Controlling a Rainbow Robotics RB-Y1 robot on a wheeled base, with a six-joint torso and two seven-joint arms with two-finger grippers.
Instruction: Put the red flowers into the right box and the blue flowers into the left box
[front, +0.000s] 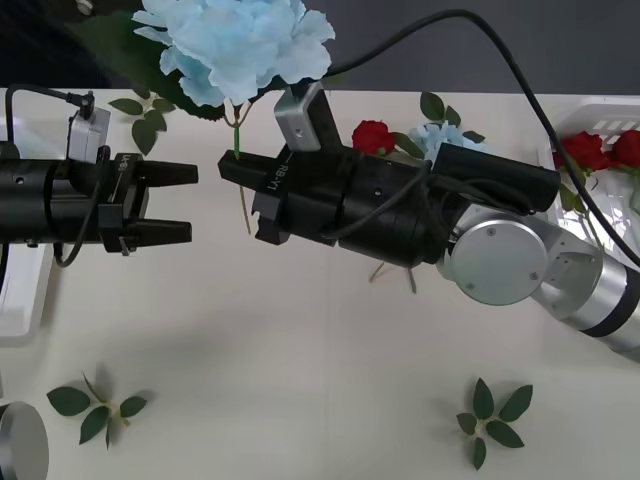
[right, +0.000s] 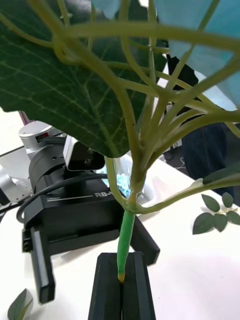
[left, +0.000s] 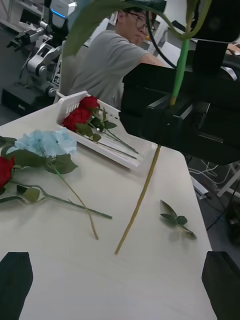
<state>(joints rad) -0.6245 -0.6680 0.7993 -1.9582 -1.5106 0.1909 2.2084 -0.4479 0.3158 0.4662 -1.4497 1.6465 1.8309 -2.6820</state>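
Note:
My right gripper (front: 228, 170) reaches across the table's middle, shut on the green stem (right: 125, 235) of a blue flower. Its pale bloom (front: 240, 45) stands high at the back, and the bare stem end (left: 137, 210) hangs well above the tabletop. My left gripper (front: 190, 203) is open, level with the right one and a short way to its left, fingers pointing at the stem. One red flower (front: 373, 135) and another blue flower (front: 440, 140) lie on the table behind the right arm. The right box (front: 600, 108) holds red flowers (front: 590, 150). The left box (front: 22, 300) shows at the left edge.
Loose green leaf sprigs lie at the front left (front: 95, 410) and front right (front: 495, 420) of the table, and more leaves (front: 140, 120) at the back left. A round metal part (front: 20, 445) sits at the front left corner.

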